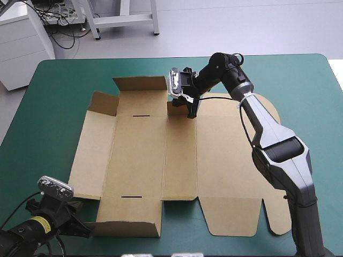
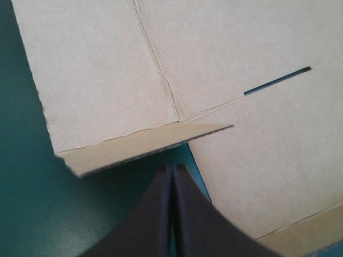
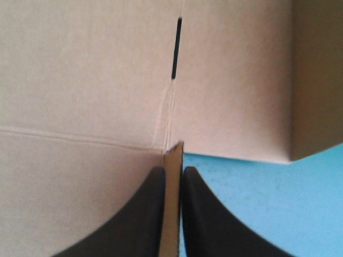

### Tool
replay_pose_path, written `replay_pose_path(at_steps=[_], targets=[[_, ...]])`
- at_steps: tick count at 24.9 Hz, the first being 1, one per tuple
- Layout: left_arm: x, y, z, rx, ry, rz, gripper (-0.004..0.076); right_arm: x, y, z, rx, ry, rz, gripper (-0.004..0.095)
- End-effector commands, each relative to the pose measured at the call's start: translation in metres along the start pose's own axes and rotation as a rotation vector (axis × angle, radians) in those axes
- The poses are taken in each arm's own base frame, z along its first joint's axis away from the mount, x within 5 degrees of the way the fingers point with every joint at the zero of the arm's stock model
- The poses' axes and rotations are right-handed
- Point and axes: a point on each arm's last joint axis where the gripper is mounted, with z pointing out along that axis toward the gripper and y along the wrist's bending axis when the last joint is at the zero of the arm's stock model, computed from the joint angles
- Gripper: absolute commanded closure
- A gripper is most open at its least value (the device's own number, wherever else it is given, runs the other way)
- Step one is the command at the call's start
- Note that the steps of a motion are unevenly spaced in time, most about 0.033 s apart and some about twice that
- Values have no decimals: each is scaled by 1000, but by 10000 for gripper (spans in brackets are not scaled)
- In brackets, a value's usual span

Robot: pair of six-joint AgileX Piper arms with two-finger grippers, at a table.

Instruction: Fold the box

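Right wrist view: right tool (image 3: 172, 171) opening around box (image 3: 80, 80) flap.

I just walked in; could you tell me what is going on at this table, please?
Two robot arms are folding a brown box, which lies mostly flat on the teal-green table. The right hand is opening around a small flap at the box's far edge. The left hand, shut and empty, is by its near left corner.
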Motion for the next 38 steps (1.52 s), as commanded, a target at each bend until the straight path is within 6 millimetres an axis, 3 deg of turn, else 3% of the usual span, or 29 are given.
replay_pose_path(at_steps=[1, 3, 5, 7, 11, 14, 17, 20, 24, 30, 38], targets=[[-10, 0, -4, 5, -62, -6, 756, -29, 1, -40, 65, -95, -3, 571], [-10, 0, -4, 5, -62, -6, 756, -29, 1, -41, 65, -92, 67, 416], [-10, 0, -4, 5, -62, -6, 756, -30, 1, -44, 72, -84, 99, 359], [-10, 0, -4, 5, -62, -6, 756, -33, 2, -50, 83, -85, 95, 354], [-10, 0, -4, 5, -62, -6, 756, -52, 9, -88, 143, -121, 136, 364], [-10, 0, -4, 5, -62, -6, 756, -61, 15, -119, 215, -96, 176, 473], [-10, 0, -4, 5, -62, -6, 756, -70, 24, -151, 291, -80, 210, 734], [-10, 0, -4, 5, -62, -6, 756, -73, 28, -167, 338, -63, 247, 916], [-10, 0, -4, 5, -62, -6, 756, -71, 31, -184, 413, -19, 333, 926], [-10, 0, -4, 5, -62, -6, 756, -50, 25, -206, 579, 46, 668, 926], [-10, 0, -4, 5, -62, -6, 756, -23, 28, -259, 745, 13, 888, 925]])
